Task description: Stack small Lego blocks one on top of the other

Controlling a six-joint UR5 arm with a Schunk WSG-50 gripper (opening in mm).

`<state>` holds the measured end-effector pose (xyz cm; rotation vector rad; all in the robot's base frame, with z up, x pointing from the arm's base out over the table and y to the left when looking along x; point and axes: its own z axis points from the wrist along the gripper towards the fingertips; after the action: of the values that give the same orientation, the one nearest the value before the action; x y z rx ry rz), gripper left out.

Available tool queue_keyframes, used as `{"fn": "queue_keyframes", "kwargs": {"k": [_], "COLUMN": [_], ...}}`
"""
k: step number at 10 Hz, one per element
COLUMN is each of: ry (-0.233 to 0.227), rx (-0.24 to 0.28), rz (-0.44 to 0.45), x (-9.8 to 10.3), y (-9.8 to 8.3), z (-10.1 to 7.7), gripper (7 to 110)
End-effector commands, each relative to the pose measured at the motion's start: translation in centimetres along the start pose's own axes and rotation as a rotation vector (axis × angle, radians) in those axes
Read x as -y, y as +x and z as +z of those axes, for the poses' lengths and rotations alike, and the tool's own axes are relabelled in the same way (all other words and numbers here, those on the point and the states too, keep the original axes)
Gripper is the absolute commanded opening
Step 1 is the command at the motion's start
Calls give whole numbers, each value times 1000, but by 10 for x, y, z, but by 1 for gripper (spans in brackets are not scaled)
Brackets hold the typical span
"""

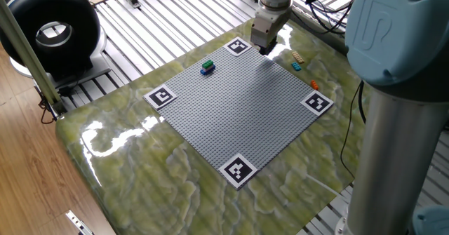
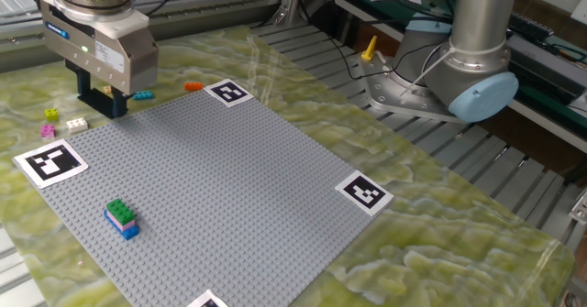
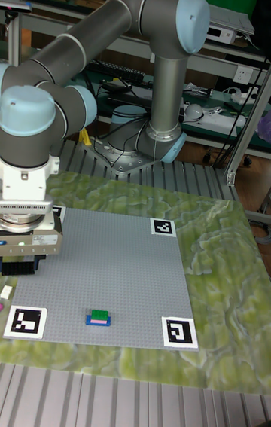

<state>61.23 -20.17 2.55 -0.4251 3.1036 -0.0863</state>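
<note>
The tool (image 2: 101,103) hovered low at the grey baseplate's (image 2: 220,188) far edge; whether its fingers were apart or closed could not be told. A green-on-blue stack (image 2: 120,218) stood on the baseplate, well apart from the tool. Off the baseplate's edge lay loose blocks: cyan (image 2: 143,95) and orange (image 2: 193,86) just beside the tool, white (image 2: 76,123) and pink (image 2: 49,130) nearby.

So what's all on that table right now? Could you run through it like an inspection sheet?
Surface: green marbled table with a grey studded plate.
Job's things: green-on-blue brick stack on the plate; loose bricks off its edge: orange, cyan, pale, pink.
Clutter: four black-and-white tags, one at each plate corner.
Tool: low at the plate's edge near the loose bricks; open or shut unclear.
Cables: black leads behind the table.
Surroundings: slatted metal bench, black ring-shaped device.
</note>
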Motion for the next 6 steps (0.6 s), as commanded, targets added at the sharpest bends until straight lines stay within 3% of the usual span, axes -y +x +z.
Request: {"fn": "queue_keyframes", "kwargs": {"k": [1,2,4,5,6], "ry": [-18,31,70,74,48], "rx": [43,42,12,-11,-14], "rz": [38,38,49,61,71], "x": [-3,9,19,20,13], "y": [-11,-10,-2,4,4], "z": [-1,-1,-2,-2,-1], "gripper": [7,7,7,7,7]}}
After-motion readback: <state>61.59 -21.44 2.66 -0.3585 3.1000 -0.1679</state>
